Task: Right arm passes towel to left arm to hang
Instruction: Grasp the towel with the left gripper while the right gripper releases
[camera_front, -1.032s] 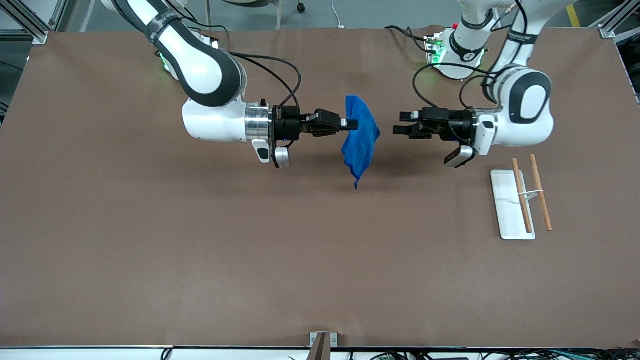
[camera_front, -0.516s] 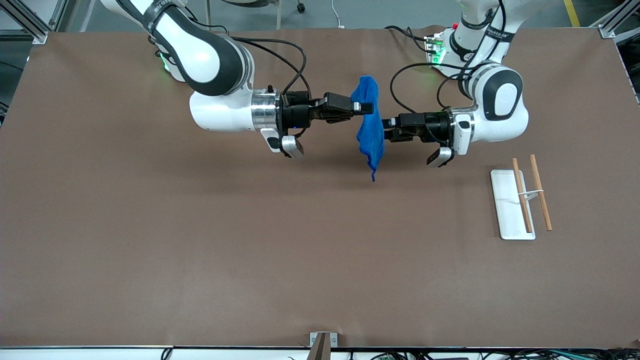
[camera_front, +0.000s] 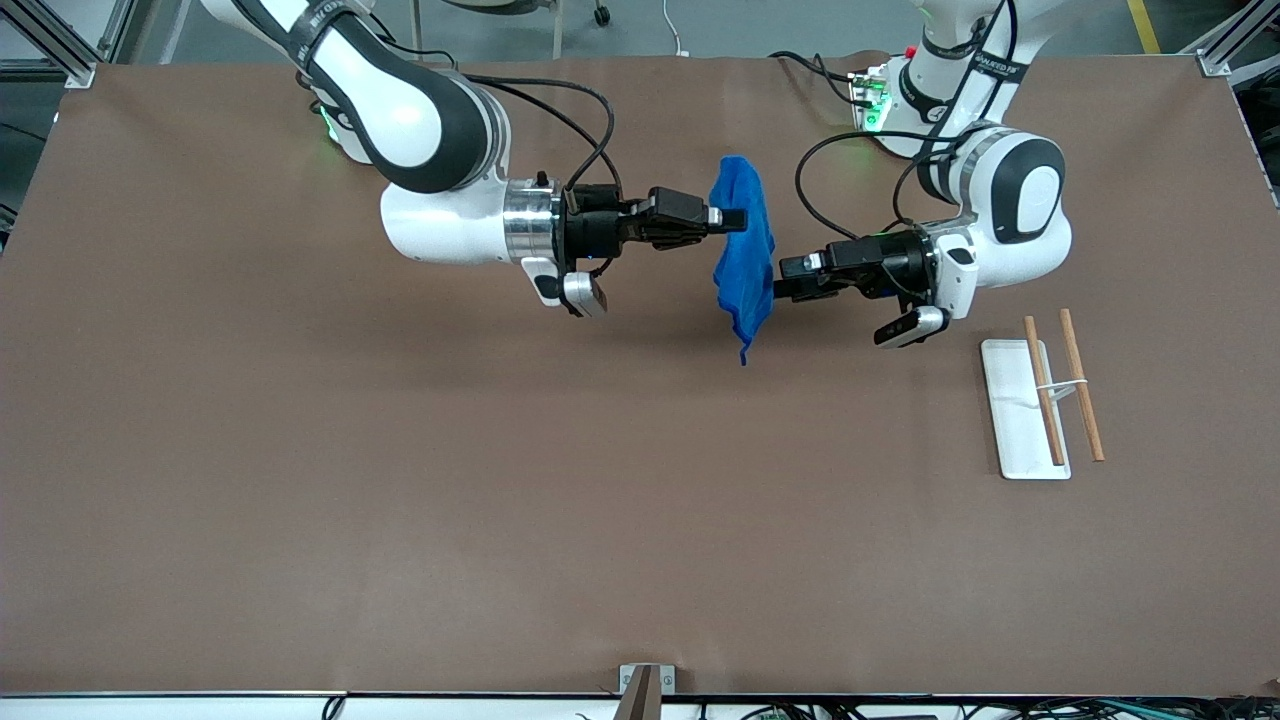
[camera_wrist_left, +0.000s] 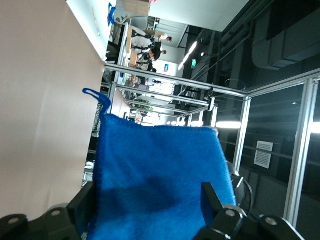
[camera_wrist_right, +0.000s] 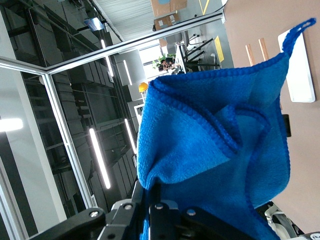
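- The hanging rack (camera_front: 1022, 408) sat unused on the desk (camera_front: 400, 500), off to one side.
- The left gripper (camera_front: 785, 278) stood spread around the towel (camera_front: 745, 255), not yet clamped.
- The right gripper (camera_front: 732, 218) pinched the towel aloft over mid-desk; handover and hanging remained.
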